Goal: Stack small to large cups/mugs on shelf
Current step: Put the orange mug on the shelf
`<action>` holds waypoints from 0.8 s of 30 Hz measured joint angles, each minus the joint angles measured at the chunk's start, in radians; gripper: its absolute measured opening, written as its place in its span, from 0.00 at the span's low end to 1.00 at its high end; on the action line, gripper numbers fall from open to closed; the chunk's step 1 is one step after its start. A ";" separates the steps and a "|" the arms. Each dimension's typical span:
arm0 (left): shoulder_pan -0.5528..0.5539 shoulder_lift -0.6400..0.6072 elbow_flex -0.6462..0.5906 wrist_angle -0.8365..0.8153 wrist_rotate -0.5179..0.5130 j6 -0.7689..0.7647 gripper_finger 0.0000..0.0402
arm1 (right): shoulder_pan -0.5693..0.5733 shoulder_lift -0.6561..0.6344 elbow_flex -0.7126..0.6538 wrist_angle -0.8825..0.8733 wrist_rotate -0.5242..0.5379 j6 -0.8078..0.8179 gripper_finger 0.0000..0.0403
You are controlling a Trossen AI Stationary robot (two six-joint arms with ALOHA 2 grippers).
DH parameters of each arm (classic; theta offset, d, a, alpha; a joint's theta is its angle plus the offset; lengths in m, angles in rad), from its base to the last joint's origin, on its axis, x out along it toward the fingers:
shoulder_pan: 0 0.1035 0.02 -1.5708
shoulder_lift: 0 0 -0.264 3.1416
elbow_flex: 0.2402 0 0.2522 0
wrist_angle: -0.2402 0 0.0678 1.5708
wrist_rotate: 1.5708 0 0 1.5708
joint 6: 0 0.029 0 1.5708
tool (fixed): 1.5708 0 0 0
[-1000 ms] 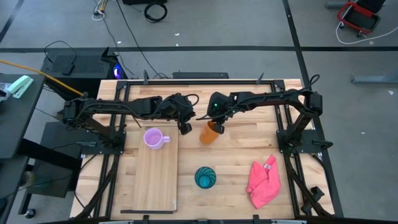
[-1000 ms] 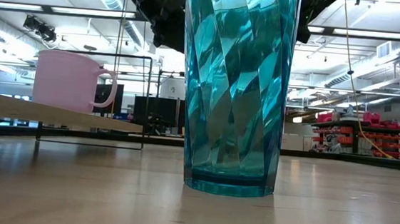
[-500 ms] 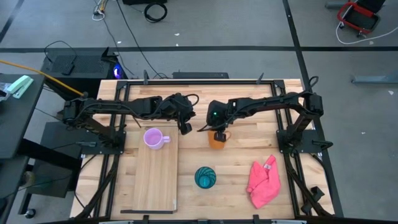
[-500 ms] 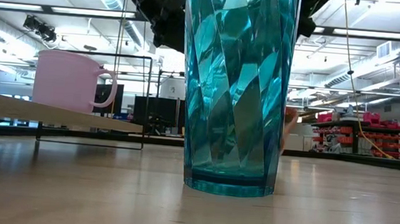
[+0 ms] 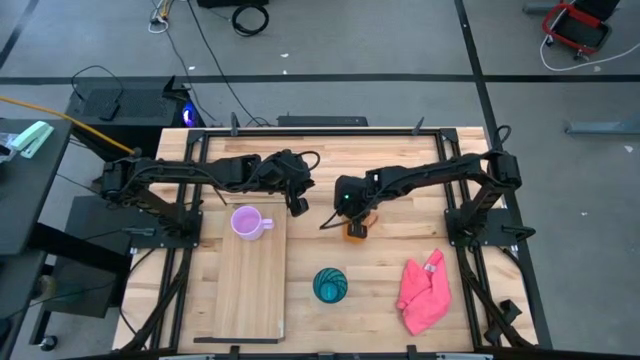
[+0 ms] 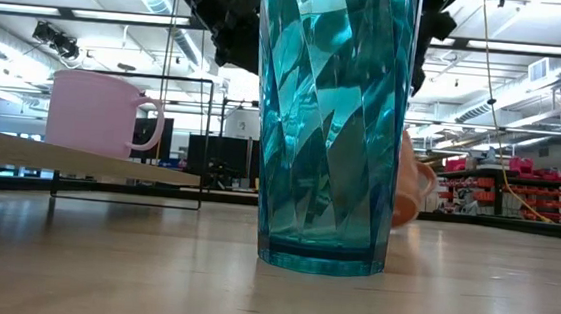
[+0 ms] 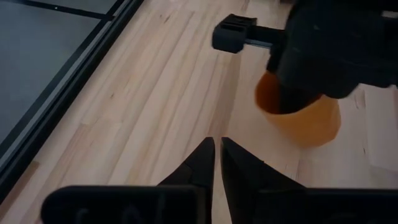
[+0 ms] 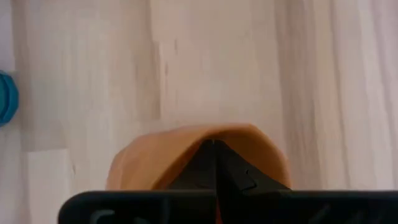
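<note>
Your right gripper (image 5: 354, 226) sits near the middle of the table, its fingers pinched together on the orange mug (image 5: 356, 229) — in the right wrist view the two dark fingers (image 8: 214, 163) meet against the mug's wall (image 8: 186, 149), and the left wrist view shows the mug (image 7: 308, 121) hanging under that gripper above the tabletop (image 7: 155, 93). In the low view the orange mug (image 6: 408, 187) peeks out, tilted, from behind the teal cup (image 6: 330, 121), which stands upright on the table in front of it. From above, you see the teal cup (image 5: 330, 285) well apart from the shelf (image 5: 245, 290), between it and the pink cloth (image 5: 425, 290). The lilac mug (image 5: 246, 222) stands alone on the shelf's far end — upright, handle towards the arms' meeting point. Your left gripper (image 5: 297, 205) hovers just beside the shelf's far corner, its fingers (image 7: 205, 165) nearly shut with only a thin slit between them, gripping nothing.
</note>
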 joint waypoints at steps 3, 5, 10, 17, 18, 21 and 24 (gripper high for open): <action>0.000 0.000 0.000 0.000 0.000 0.000 0.08 | 0.020 0.000 0.000 -0.007 0.001 0.019 0.00; 0.000 0.000 0.000 0.000 0.000 0.000 0.09 | 0.035 0.000 0.000 -0.007 0.006 0.024 0.00; 0.000 0.000 0.001 0.000 0.000 0.000 0.10 | 0.068 -0.007 0.000 -0.011 0.003 0.053 0.00; 0.000 0.000 0.001 0.000 0.000 0.000 0.07 | 0.098 -0.014 0.000 -0.038 0.051 0.089 0.00; 0.000 0.000 0.001 0.000 0.000 -0.001 0.07 | 0.099 -0.016 0.001 -0.038 0.053 0.091 0.00; 0.000 0.000 0.001 0.000 0.000 -0.012 0.07 | 0.099 -0.017 0.001 -0.039 0.054 0.096 0.00; 0.000 0.000 0.001 0.000 0.001 -0.026 0.08 | 0.098 -0.017 0.001 -0.039 0.055 0.097 0.01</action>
